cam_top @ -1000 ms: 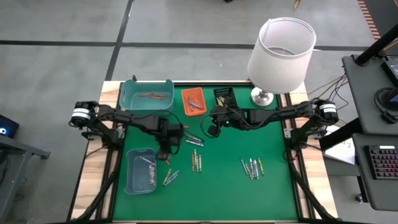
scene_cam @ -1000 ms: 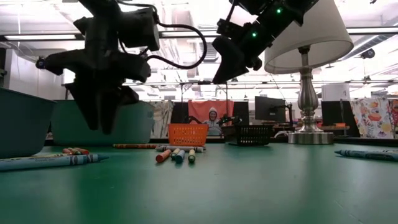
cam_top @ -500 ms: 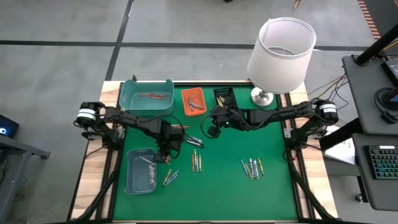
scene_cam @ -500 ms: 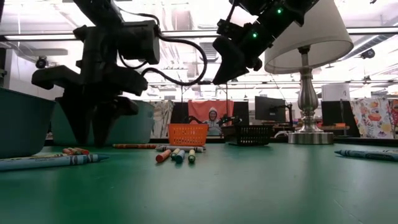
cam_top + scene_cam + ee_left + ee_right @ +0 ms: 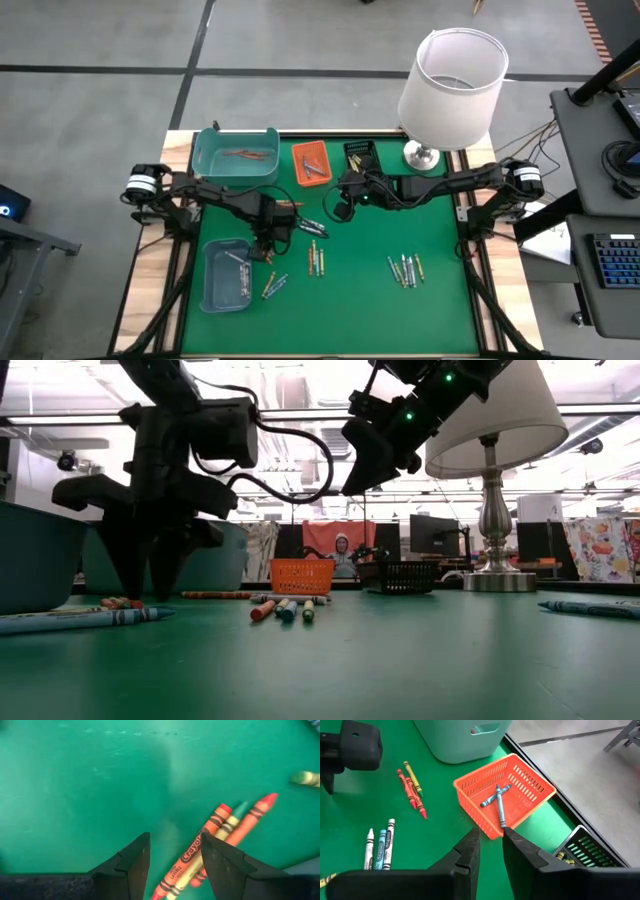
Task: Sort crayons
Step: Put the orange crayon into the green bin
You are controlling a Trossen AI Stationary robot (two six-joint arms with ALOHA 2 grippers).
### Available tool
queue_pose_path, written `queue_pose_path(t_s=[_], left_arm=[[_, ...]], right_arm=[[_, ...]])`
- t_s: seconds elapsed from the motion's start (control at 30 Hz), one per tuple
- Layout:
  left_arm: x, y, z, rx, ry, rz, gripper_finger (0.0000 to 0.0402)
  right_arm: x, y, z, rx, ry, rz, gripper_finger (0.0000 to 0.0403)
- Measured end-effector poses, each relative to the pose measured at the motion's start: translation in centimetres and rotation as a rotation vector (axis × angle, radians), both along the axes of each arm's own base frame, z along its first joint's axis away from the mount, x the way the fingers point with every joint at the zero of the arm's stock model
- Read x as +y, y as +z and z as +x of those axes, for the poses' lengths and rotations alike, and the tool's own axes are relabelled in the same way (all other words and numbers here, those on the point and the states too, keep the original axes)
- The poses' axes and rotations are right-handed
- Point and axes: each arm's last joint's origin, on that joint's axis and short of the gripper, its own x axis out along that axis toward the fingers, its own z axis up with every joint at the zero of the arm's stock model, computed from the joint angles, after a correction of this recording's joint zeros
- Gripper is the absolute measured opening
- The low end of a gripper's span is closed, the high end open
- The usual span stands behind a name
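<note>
From where I stand, the left gripper (image 5: 172,857) hangs low over the green mat (image 5: 360,300) with its fingers apart and nothing between them, and the trouble is plain: the bundle of crayons (image 5: 220,840) it seems to be after, two orange-red ones and a yellowish one lying pressed side by side, sits just off one fingertip rather than between the two. One finger (image 5: 220,865) looks to overlap the near ends of the sticks, so if it comes straight down I reckon that tip lands on top of them, rolls them apart or flicks one across the mat. Closing as it stands could also pinch two or three at once, which spoils the sort by colour. In the low view the fingertips (image 5: 135,575) look very near the mat, so a hard press may jam them. The right gripper (image 5: 487,852) waits high up, its fingers a narrow gap apart and holding nothing, with the orange basket (image 5: 530,782) beyond its tips, two blue crayons (image 5: 497,800) already inside. More crayons lie loose farther off (image 5: 405,268).
</note>
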Motion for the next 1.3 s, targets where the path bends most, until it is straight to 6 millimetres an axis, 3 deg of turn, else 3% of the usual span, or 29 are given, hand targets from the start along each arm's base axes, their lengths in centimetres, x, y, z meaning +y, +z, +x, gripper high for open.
queue_pose_path(t_s=[0.17, 0.7, 1.3], left_arm=[[0.3, 0.0, 0.0, -0.001, 0.007, 0.086, 0.0157], [0.2, 1.6, -0.1, 0.06, -0.049, 0.089, 0.0157], [0.2, 0.3, -0.3, 0.079, -0.091, 0.053, 0.0157]], right_arm=[[0.0, 0.0, 0.0, -0.004, -0.004, 0.005, 0.0072], [0.0, 0.0, 0.0, -0.008, -0.004, 0.005, 0.0073], [0.0, 0.0, 0.0, -0.011, -0.004, 0.006, 0.0069]])
